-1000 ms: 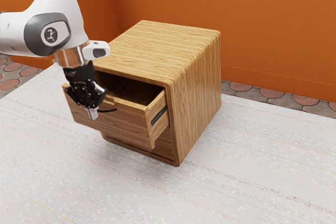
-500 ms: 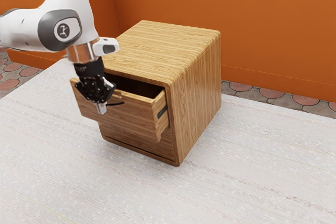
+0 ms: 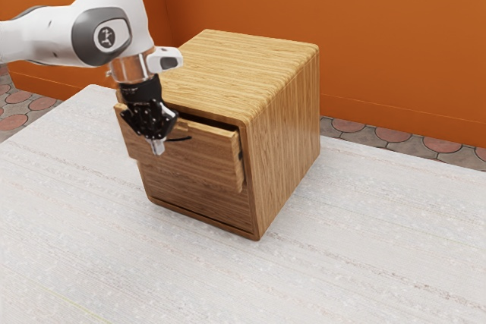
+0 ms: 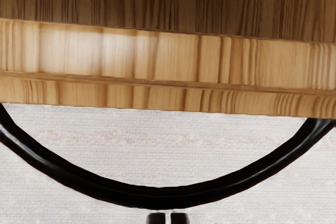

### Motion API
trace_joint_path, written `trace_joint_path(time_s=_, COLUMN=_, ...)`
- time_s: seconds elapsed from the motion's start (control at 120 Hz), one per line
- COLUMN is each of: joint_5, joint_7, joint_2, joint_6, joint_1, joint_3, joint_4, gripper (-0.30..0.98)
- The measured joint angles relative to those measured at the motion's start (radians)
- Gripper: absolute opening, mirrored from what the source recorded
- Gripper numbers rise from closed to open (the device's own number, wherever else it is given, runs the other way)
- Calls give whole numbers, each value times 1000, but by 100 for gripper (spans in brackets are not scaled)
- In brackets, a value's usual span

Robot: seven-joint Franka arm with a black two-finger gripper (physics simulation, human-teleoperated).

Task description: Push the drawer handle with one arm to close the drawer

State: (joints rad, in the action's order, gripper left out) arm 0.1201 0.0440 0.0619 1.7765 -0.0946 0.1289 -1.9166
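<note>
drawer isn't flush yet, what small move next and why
I'd probably push the gripper a little toward the cabinet, along the drawer's slide: the drawer front stands slightly out, a dark gap showing behind its top edge, and the gripper is at the middle of the handle's outer curve.

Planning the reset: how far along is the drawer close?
Done: shut gripper placed at the black handle's outer curve; drawer looks mostly in. In hand: the push, apparently at or near contact. Left: the last stretch, since the drawer front stands proud of the cabinet, dark gap along its top.
</note>
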Motion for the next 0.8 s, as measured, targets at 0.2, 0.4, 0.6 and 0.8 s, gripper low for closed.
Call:
trace_joint_path(time_s=0.2, joint_5=-5, joint_7=0, joint_2=-61, joint_6=2, joint_1=-3, joint_3=5, joint_4=61, gripper=-10)
trace_joint_path(time_s=0.4, joint_5=-9, joint_7=0, joint_2=-116, joint_6=13, joint_1=5, joint_3=16, joint_4=106, gripper=-9)
trace_joint_path(time_s=0.6, joint_5=-1, joint_7=1, joint_2=10, joint_6=18, joint_1=38, joint_3=19, joint_4=34, gripper=-9)
trace_joint_path(time_s=0.8, joint_5=-1, joint_7=-17, joint_2=302, joint_6=-201, joint_1=37, joint_3=17, joint_4=96, gripper=14)
